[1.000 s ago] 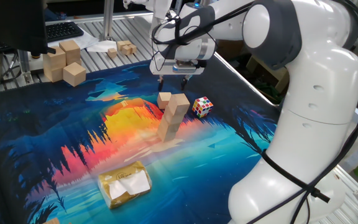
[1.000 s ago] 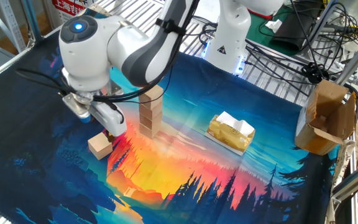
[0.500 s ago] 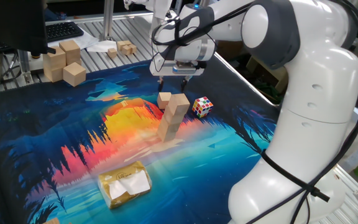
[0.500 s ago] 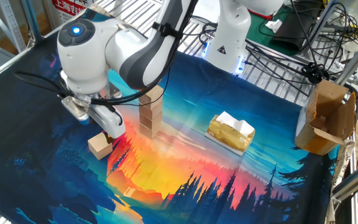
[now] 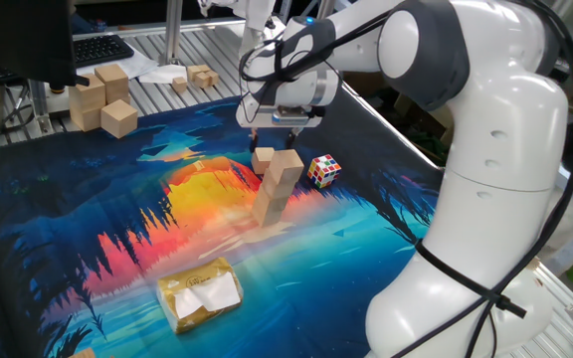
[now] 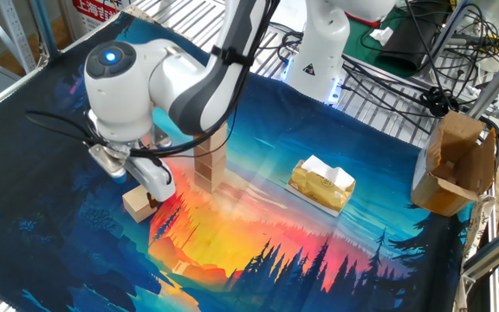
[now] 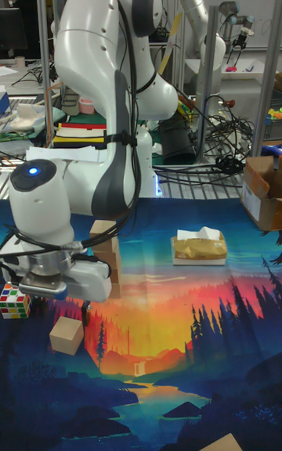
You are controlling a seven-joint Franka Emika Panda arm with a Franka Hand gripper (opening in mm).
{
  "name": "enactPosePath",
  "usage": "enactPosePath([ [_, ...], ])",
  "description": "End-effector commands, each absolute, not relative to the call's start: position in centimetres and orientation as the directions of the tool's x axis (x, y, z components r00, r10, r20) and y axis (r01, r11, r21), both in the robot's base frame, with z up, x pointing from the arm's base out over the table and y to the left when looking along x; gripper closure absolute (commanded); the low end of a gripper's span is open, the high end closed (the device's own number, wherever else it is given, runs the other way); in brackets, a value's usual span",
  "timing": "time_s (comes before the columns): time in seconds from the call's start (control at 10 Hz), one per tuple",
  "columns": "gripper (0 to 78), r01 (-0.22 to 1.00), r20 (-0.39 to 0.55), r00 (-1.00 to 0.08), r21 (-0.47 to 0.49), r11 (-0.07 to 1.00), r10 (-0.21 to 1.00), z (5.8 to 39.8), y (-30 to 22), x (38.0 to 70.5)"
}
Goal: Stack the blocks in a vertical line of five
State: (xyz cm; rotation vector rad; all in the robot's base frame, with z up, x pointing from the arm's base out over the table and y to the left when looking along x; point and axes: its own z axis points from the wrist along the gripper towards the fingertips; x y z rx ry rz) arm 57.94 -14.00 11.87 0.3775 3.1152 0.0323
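A leaning stack of tan blocks (image 5: pixel 279 189) stands mid-mat, partly hidden behind the arm in the other fixed view (image 6: pixel 211 163) and the tall view (image 7: pixel 106 251). One loose block (image 5: pixel 263 157) (image 6: pixel 137 204) (image 7: pixel 66 335) lies on the mat just beside the stack. My gripper (image 5: pixel 273 127) (image 6: pixel 158 185) (image 7: pixel 83 310) hovers directly over this loose block, open, with nothing between its fingers. It is close above the block, without touching it.
A multicoloured puzzle cube (image 5: pixel 324 170) (image 7: pixel 14 300) sits near the stack. Larger pale wooden blocks (image 5: pixel 102 97) lie on the metal table behind the mat. A tissue packet (image 5: pixel 200 293) (image 6: pixel 321 184) lies on the mat. A cardboard box (image 6: pixel 453 165) stands beyond the mat's edge.
My gripper has shifted slightly left and lower over the loose block. The stack and the loose block have not moved.
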Motion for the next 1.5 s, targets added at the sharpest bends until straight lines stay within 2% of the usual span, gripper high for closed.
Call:
enactPosePath([
  [0.1, 0.1, 0.237, -0.017, -0.971, 0.025, 0.971, 0.238, 10.7, -14.0, 58.4],
  [1.5, 0.1, 0.227, -0.028, -0.973, 0.015, 0.974, 0.227, 8.8, -14.1, 58.6],
])
